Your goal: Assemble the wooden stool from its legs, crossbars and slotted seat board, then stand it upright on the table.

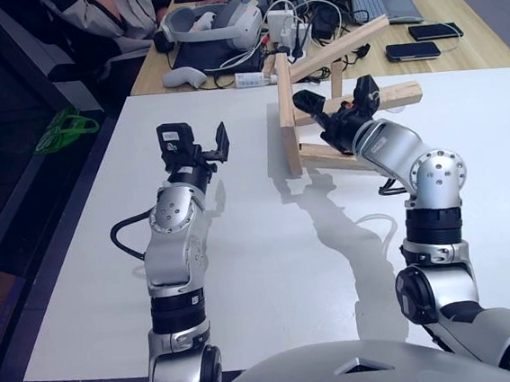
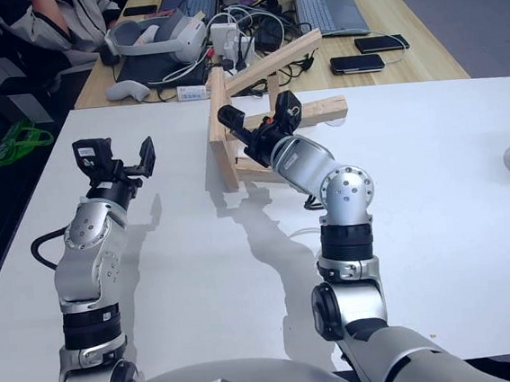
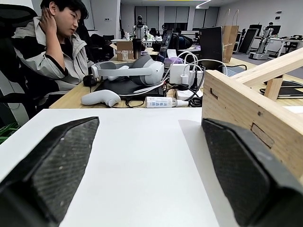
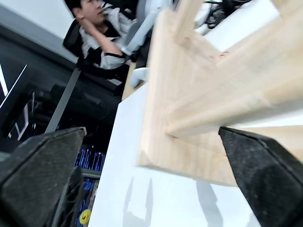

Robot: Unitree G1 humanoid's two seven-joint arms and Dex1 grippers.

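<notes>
Stool (image 1: 287,125) at the grasping stage, judged from the layout; the frame lies on its side near the far edge of the desk (image 1: 245,273), with the seat board (image 3: 246,109) on edge facing the robot's left and the legs (image 1: 401,96) running off to the right, one slanting upward past the desk edge. The right tool (image 1: 337,104) hangs among the legs just behind the board, jaws wide, both on the same side of a wooden bar and not closed on it; whether either jaw touches wood cannot be told. The left tool (image 1: 198,140) hovers over bare desk to the left of the board, near it but apart, jaws also wide and holding nothing. The parts look joined, though whether every joint is fully seated cannot be told; the likely remaining step is to stand the stool upright. The next move probably calls for the right tool to close firmly on the bar, the left to steady the board, and both to rotate the frame onto its feet without sliding it off the far edge.
</notes>
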